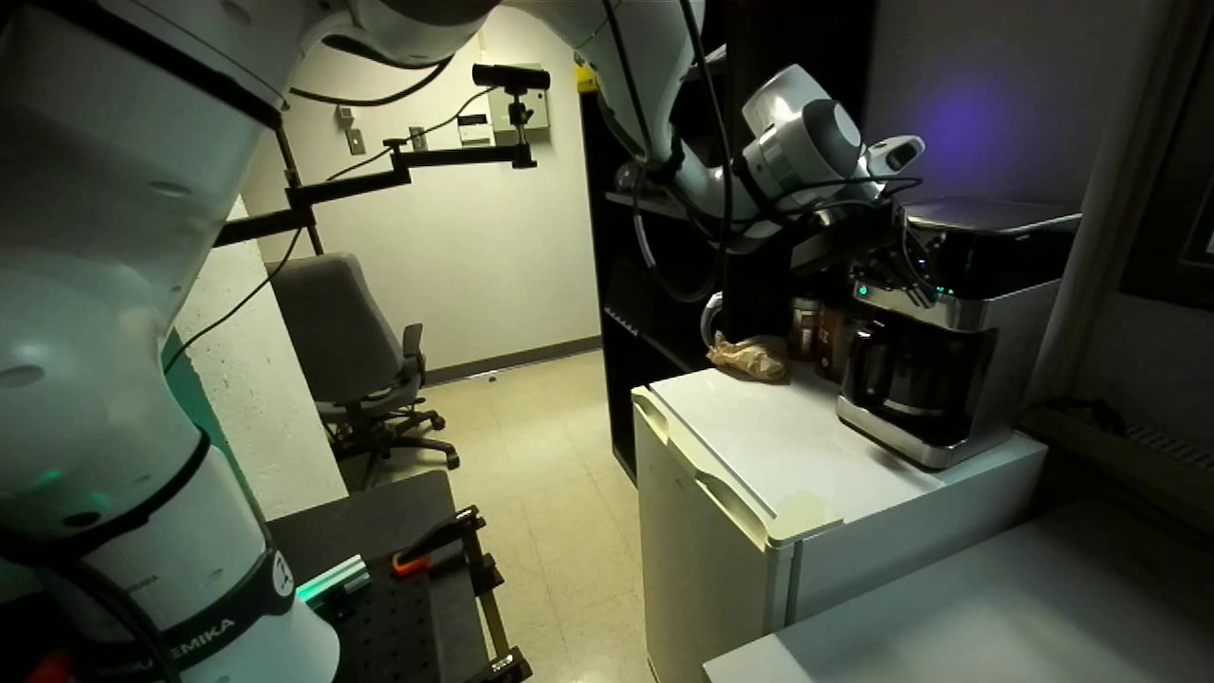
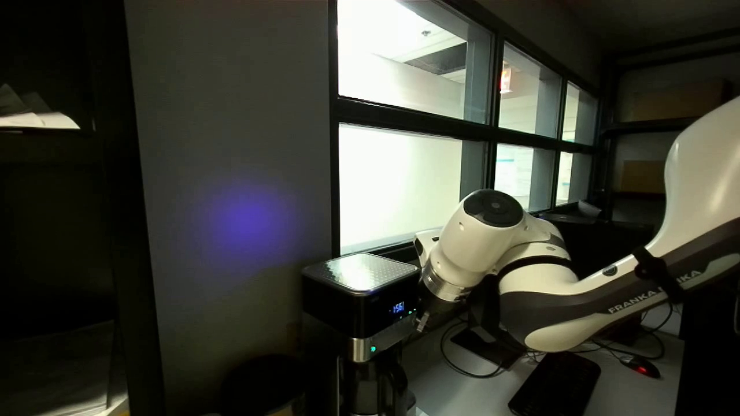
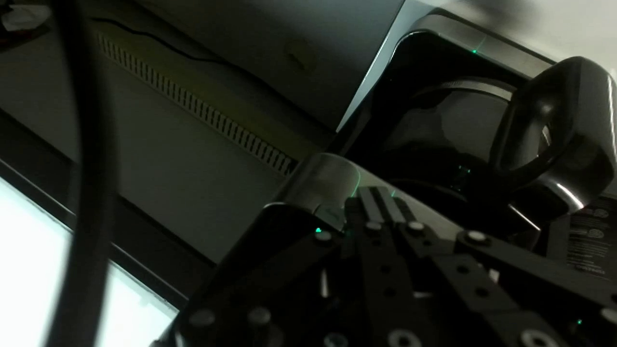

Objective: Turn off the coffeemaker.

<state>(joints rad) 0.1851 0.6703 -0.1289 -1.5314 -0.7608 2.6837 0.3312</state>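
Note:
The black-and-silver coffeemaker (image 1: 1024, 332) stands on a white cabinet (image 1: 730, 408). It also shows in an exterior view (image 2: 352, 274) with a lit blue display (image 2: 399, 308) and a green light (image 2: 373, 349) on its silver front band. Its dark glass carafe (image 1: 925, 379) is in place, handle outward. My gripper (image 1: 925, 296) is at the front band; it shows at the display's right in an exterior view (image 2: 422, 322). In the wrist view, its fingertips (image 3: 383, 193) are together and empty, over the silver band (image 3: 318, 183) beside a small square button (image 3: 331, 215). I cannot tell whether they touch.
A crumpled brown paper bag (image 1: 749, 358) and jars (image 1: 806, 327) stand beside the coffeemaker on the cabinet. A dark shelf (image 1: 654, 313) is behind. A desk with a keyboard (image 2: 555, 384) and mouse (image 2: 639, 366) lies under the window. A cable (image 3: 91, 168) crosses the wrist view.

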